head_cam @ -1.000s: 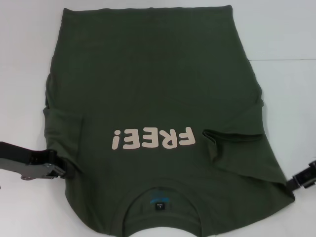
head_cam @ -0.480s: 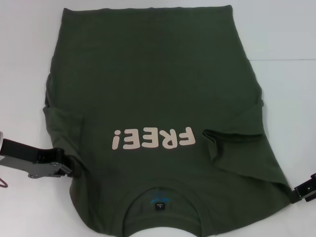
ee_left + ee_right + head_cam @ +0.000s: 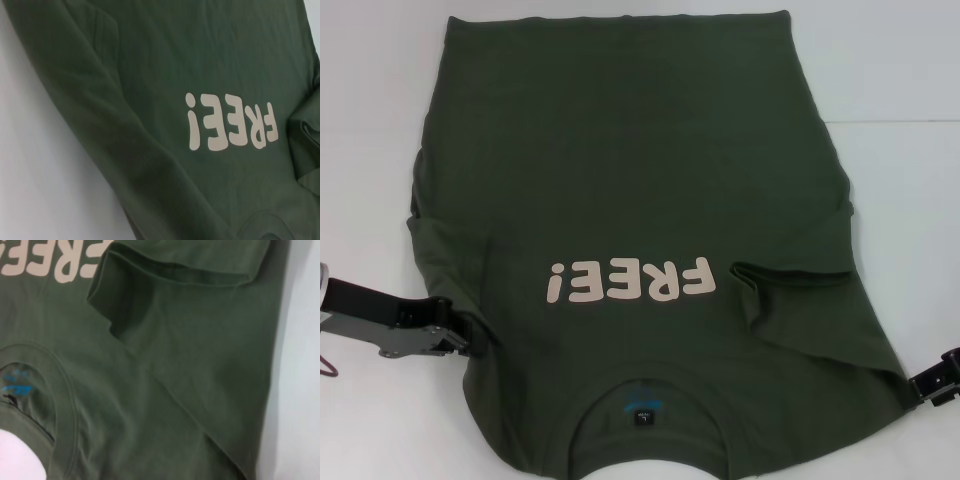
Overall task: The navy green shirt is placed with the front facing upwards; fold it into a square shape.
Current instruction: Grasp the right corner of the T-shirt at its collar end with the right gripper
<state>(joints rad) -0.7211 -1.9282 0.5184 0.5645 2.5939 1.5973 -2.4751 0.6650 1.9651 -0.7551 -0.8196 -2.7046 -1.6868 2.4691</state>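
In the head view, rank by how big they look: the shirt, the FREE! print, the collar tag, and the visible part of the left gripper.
Largest to smallest in the head view:
1. shirt
2. FREE! print
3. left gripper, visible part; apparent area close to the print's, so this order is unsure
4. collar tag

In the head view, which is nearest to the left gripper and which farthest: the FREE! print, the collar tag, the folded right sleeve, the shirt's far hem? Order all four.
Measured from the left gripper at the navy green shirt's left edge:
1. FREE! print, centre, toward the robot's right.
2. Collar tag, near edge, at the neck.
3. Folded right sleeve, right side.
4. Far hem, top edge, farthest.
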